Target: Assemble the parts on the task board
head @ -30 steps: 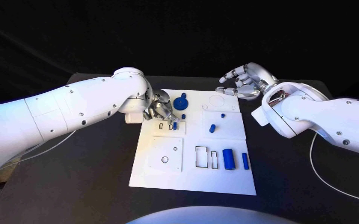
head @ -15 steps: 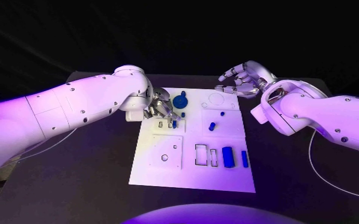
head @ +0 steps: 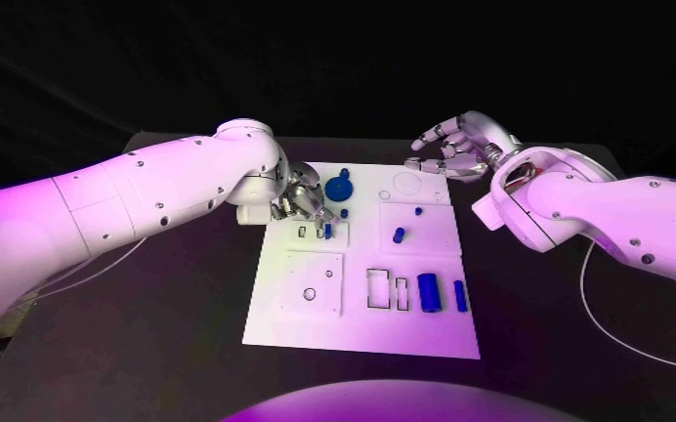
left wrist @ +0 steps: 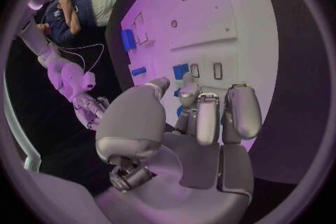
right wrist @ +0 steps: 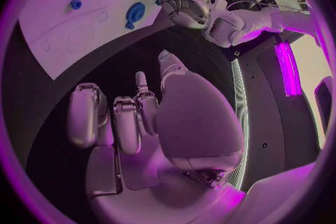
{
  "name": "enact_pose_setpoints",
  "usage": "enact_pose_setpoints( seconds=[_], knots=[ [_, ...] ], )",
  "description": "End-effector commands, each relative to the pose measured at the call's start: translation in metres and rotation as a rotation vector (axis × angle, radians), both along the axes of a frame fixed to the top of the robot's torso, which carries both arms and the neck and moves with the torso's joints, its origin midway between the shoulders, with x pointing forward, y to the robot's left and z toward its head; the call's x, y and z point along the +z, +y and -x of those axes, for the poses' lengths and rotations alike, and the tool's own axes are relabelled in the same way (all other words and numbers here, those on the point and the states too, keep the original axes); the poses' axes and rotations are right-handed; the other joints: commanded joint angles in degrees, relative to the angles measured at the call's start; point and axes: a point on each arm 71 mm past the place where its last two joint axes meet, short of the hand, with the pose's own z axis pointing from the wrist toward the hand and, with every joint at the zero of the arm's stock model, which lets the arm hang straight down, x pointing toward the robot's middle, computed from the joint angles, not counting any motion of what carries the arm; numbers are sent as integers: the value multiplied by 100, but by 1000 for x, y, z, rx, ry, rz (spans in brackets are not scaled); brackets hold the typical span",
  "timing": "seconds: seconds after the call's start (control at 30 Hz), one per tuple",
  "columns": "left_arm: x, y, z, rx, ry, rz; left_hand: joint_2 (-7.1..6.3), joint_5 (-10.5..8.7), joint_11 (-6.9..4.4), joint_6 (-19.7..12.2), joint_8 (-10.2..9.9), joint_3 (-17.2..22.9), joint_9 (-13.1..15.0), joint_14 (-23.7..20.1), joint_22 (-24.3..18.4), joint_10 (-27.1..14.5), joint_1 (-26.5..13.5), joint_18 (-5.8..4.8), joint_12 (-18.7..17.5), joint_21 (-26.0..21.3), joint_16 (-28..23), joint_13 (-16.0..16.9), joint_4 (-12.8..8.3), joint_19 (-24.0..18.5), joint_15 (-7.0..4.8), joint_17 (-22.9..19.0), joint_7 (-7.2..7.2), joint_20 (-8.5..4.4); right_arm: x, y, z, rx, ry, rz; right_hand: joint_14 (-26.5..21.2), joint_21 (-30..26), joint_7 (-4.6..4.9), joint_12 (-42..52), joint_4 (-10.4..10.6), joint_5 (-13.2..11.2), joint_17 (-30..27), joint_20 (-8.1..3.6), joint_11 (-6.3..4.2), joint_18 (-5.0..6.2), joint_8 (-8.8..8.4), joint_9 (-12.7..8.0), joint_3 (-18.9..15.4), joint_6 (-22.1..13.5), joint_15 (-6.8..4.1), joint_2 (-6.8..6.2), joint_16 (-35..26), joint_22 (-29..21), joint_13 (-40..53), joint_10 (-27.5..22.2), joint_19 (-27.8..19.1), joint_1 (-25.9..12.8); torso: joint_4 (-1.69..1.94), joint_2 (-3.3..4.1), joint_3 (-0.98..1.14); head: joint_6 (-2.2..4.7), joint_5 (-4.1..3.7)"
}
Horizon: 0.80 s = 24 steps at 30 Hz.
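Left hand [head: 300, 203] at the task board [head: 369, 339]'s far-left part, fingers [left wrist: 239, 112] down on a small blue part [head: 327, 232] by a slot, probably seating it; grip itself unclear; right hand [head: 453, 153] hovering past the far edge, loosely curled, empty, leaving room; table [head: 155, 334] margin all round.

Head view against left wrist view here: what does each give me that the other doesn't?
Head view: the whole task board edge to edge, and the round blue part just beyond the left hand.
Left wrist view: that hand's palm side, its fingertips reaching toward a small blue part beside two small slots; contact cannot be told.
Both: the board, the left hand, the right hand off the board holding nothing, and the blue block next to the rectangular outlines.
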Motion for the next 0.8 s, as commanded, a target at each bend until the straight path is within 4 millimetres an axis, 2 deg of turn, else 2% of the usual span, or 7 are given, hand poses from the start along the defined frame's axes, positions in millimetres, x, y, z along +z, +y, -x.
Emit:
enact_pose_setpoints(
  seconds=[0.03,0.43,0.8],
  knots=[
    [-1,-3,2,-17,26,-2,-7,-20,-22,44,31,-38,12,363,7,31,-72,-36,15,35,34,-6,5,54,-42,508,-16,-1,-1,1,0,13,3,13,445,-26,-2,-18,8,14,777,1,-12,88,20,6,-32,42,2,30,-30,454,418,-26,-35,-44,0,1,-1,-15,-2],
    [-5,-4,2,-21,44,-5,-6,-7,-31,34,45,-25,34,363,21,23,-39,-38,14,43,34,-13,-10,55,-48,507,-26,-5,-1,1,0,13,6,15,445,-32,-3,-24,8,14,778,0,-13,89,22,7,-35,42,1,34,-30,451,412,-30,-37,-51,6,-5,5,-38,-2],
    [-8,-6,2,-28,59,-4,-3,5,-40,10,61,11,71,363,28,5,42,-38,6,50,34,-33,-16,50,-57,507,-35,-13,-2,1,-1,13,9,16,443,-42,-4,-27,8,15,768,-1,-14,91,25,8,-38,43,0,42,-34,445,409,-32,-41,-59,6,-1,1,-51,-25]
  ],
)
